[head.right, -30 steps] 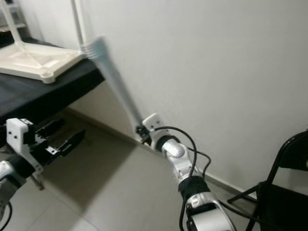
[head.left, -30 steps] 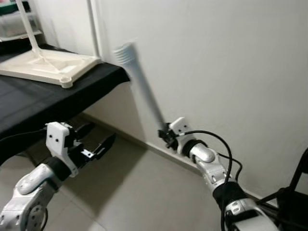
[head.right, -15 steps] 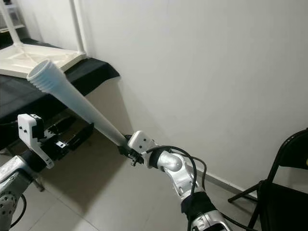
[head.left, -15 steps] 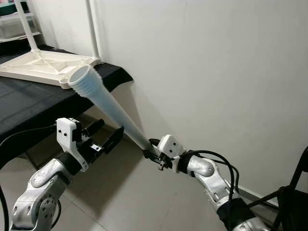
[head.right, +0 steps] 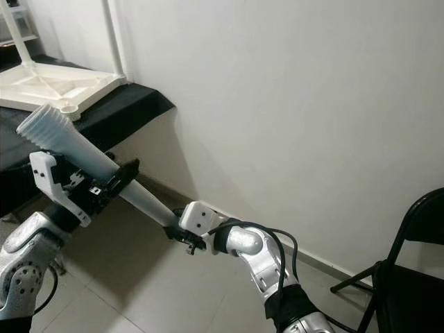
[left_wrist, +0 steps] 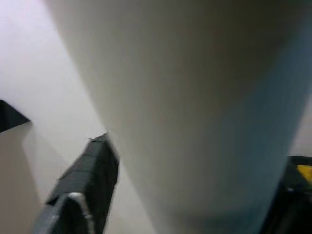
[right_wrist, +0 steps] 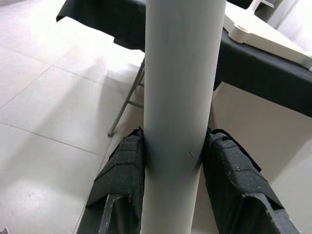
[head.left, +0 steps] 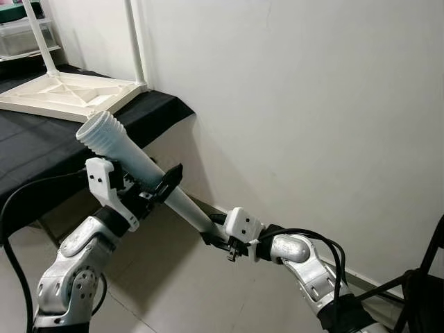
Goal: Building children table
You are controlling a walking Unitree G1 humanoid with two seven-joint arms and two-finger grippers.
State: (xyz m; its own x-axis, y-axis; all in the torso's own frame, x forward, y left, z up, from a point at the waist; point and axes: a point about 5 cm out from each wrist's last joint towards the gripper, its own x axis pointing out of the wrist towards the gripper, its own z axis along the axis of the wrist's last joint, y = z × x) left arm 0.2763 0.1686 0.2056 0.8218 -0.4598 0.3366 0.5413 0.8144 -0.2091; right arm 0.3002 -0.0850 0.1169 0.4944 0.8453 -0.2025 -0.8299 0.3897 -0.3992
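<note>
right gripper: we see its jaws clamped on the narrow end of the white table leg, low in front of the wall.
table leg: slants up toward our left, ribbed open end highest, just short of the black-draped surface.
left gripper: jaws spread, fingers either side of the leg's thicker upper part; we can't tell if they touch it.
tabletop: white, flipped underside up on the surface, two legs standing in it.
far right: black chair.
</note>
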